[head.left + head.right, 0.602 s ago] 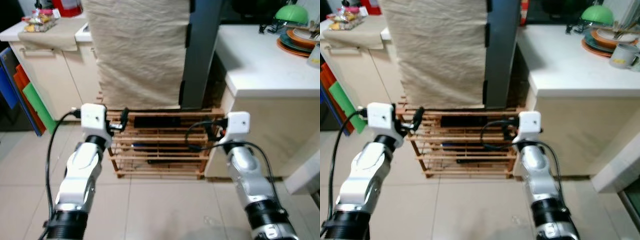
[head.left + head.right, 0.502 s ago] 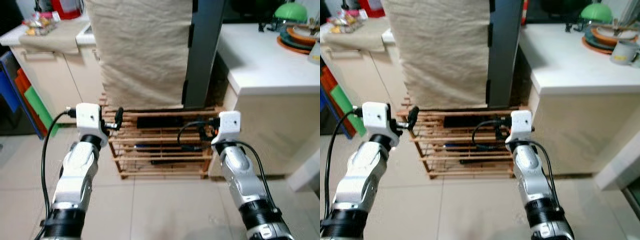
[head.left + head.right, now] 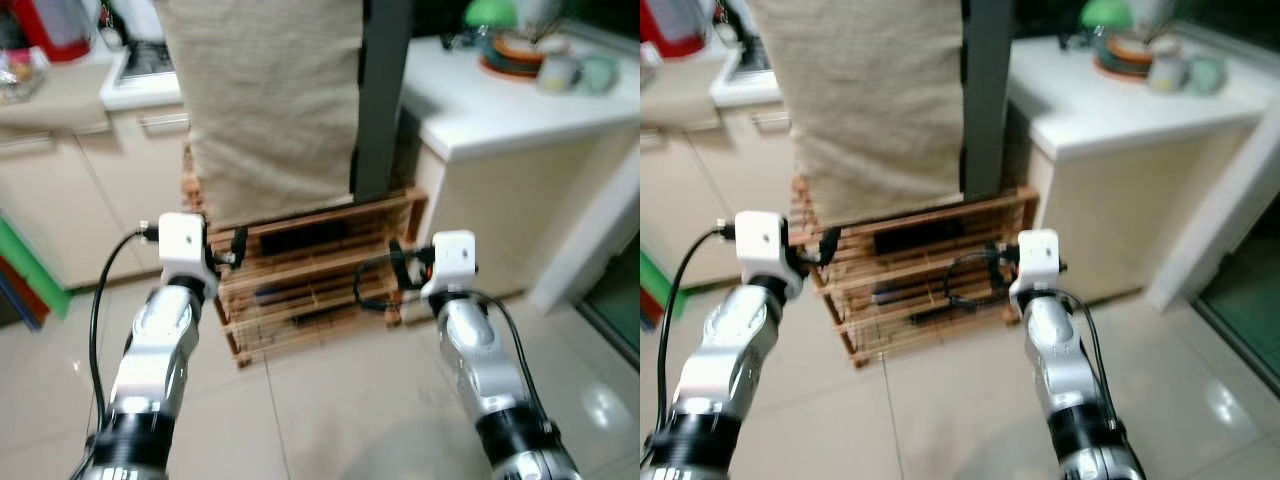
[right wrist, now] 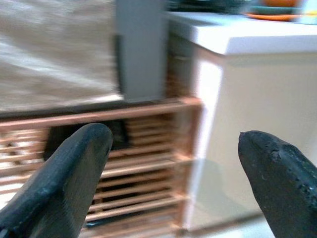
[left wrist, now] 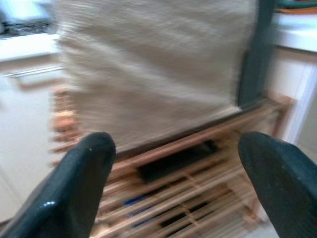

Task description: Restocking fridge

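Grippers, two, are hanging mid-frame: left gripper (image 5: 173, 178) and right gripper (image 4: 173, 173), both spread wide, holding nothing, facing one wooden rack (image 3: 310, 280).

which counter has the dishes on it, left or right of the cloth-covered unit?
The white counter on the robot's right: it carries the stacked plates and green bowl. The left counter holds a red container.

A beige cloth (image 3: 265, 95) hides most of the fridge (image 3: 380, 90), top cropped away; dishes (image 3: 525, 60) on the counter (image 3: 1120, 110) blur together; dark items in the wooden rack (image 3: 310, 275) stay unidentifiable.
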